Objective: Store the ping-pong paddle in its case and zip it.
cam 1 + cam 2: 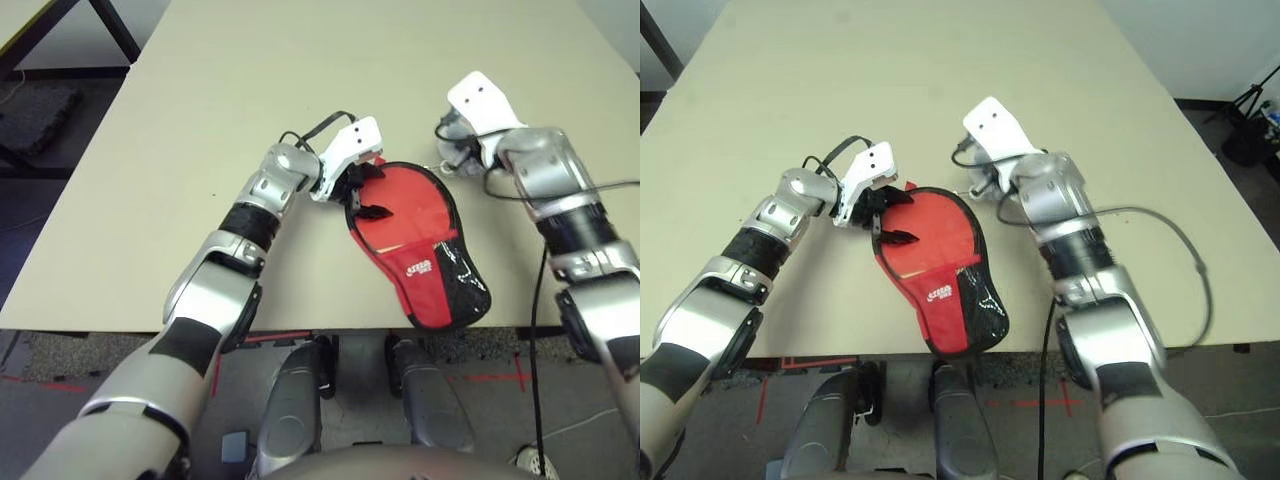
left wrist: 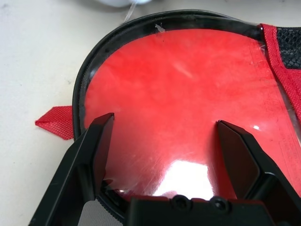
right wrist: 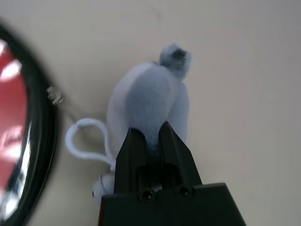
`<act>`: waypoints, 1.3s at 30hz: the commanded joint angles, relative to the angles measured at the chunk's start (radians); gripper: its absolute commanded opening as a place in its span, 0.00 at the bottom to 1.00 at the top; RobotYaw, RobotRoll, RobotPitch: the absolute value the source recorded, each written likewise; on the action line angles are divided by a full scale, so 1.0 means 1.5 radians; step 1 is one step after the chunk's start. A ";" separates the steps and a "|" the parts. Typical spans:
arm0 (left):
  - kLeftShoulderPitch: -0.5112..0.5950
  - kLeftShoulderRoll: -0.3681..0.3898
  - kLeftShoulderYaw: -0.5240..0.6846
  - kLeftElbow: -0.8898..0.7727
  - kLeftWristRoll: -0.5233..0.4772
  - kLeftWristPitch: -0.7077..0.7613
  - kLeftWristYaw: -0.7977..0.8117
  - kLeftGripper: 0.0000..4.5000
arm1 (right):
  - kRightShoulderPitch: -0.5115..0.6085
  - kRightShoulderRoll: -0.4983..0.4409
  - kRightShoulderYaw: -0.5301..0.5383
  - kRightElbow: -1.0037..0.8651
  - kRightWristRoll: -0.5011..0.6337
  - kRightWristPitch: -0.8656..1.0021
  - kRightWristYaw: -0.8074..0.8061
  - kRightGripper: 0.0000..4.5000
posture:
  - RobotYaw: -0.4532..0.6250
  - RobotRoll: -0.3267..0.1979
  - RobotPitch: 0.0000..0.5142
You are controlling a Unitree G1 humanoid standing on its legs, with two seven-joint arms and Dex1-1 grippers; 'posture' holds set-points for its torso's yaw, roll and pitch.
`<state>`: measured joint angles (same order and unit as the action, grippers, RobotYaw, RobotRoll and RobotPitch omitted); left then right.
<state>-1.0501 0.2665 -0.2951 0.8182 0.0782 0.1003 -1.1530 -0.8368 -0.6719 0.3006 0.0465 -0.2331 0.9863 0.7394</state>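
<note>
The red case point(image 1: 415, 235) lies flat near the table's front edge, with black zipper edging, a mesh pocket and a white logo. Its narrow end reaches the edge. My left gripper point(image 1: 372, 193) is open at the case's round far-left rim, its fingers point(image 2: 101, 141) spread over the glossy red face point(image 2: 188, 103). My right gripper point(image 3: 150, 134) is shut on a small pale grey lump point(image 3: 150, 99) tied by a white string point(image 3: 80, 136) beside the case's far-right rim. The ping-pong paddle is hidden.
The beige table point(image 1: 300, 80) stretches bare beyond the case. A small red fabric tab point(image 2: 56, 121) sticks out from the case's edge. Dark floor and a black table leg point(image 1: 115, 30) lie off the table's left side.
</note>
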 commanded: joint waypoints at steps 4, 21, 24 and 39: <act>0.015 -0.004 -0.022 0.039 0.025 -0.003 0.001 1.00 | 0.100 -0.196 0.012 -0.226 0.066 0.153 0.128 0.00 | 0.27 0.62 0.45; -0.001 -0.015 -0.023 0.082 0.032 -0.032 0.001 1.00 | 0.273 -0.492 -0.031 -0.510 0.302 0.174 0.274 0.00 | 0.24 0.62 0.45; -0.003 -0.016 -0.024 0.087 0.033 -0.035 0.000 1.00 | 0.279 -0.478 -0.034 -0.492 0.299 0.162 0.246 0.00 | 0.24 0.62 0.46; -0.032 -0.025 -0.040 0.100 0.052 -0.086 -0.014 1.00 | 0.186 -0.407 0.023 -0.406 0.273 0.123 0.183 0.00 | 0.25 0.62 0.48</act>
<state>-1.1142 0.2362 -0.3169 0.9283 0.1132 -0.0186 -1.1733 -0.5516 -1.2887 0.3169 -0.5654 0.1832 1.1752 1.0180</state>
